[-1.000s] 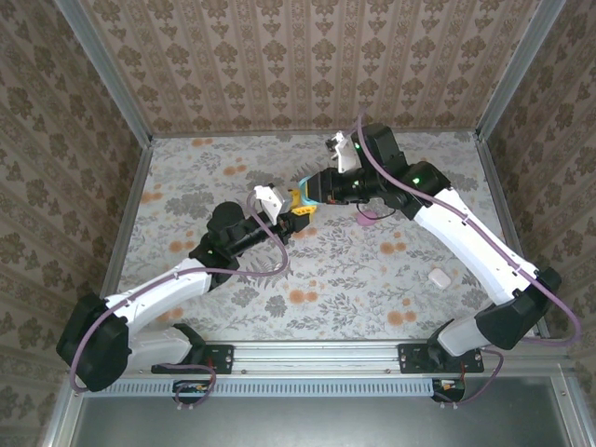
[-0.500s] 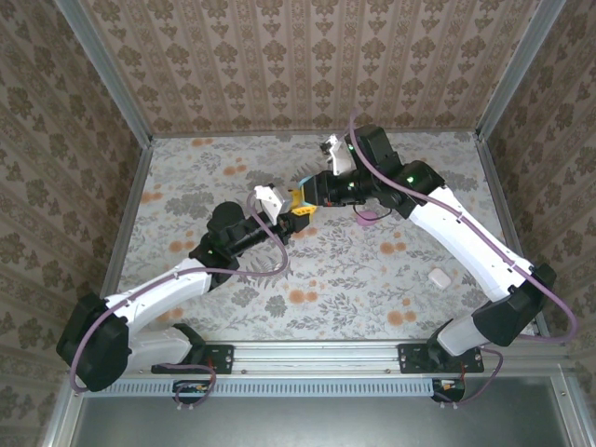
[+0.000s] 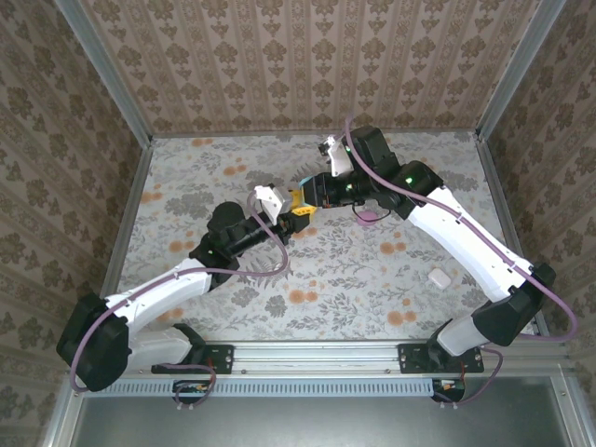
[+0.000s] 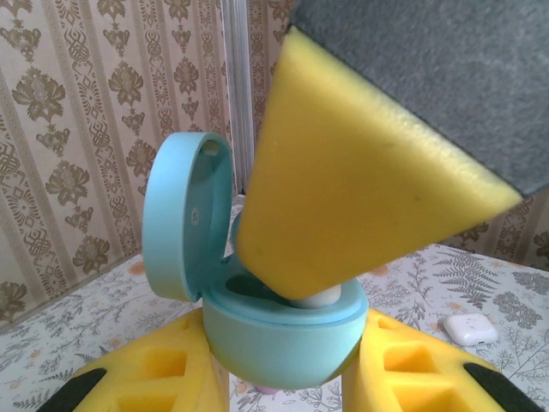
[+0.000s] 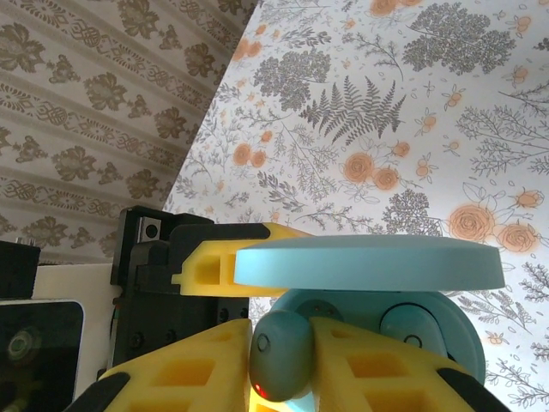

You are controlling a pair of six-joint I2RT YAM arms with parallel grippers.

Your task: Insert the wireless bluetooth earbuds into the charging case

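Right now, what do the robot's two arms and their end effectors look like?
The left arm and right arm have white shells, black joints and a purple cable looping alongside. The right arm shows a small green light. The left end effector and right end effector each have two yellow wedge-shaped fingers with cut-out pockets on black mounts.

surface: table [image 3: 326,270] with floral-print cover, orange blossoms and grey-green leaves | right side, toward the near edge: white charging case [image 3: 438,277], closed, lying flat | centre-right, farther back: pink case [image 3: 370,217], partly hidden
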